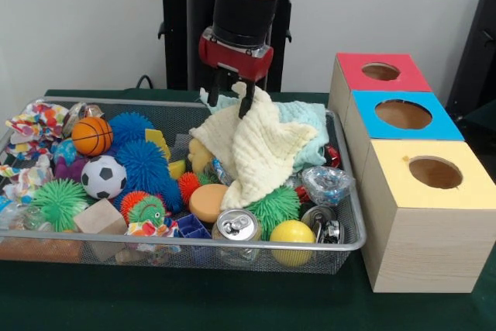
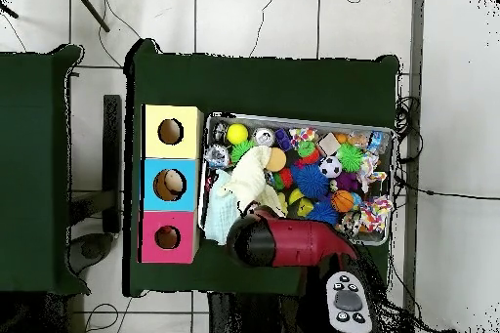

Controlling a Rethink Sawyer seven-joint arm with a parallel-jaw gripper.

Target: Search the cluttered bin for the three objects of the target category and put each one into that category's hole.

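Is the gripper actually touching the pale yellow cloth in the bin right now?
Touching. In the front view the gripper has its fingers open at the top edge of the pale yellow waffle-weave cloth, which lies bunched in the wire mesh bin.

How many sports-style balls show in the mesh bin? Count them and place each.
2. A small orange basketball sits near the bin's back-left corner in the front view; a black-and-white soccer ball lies just in front of it. The clutter may hide more.
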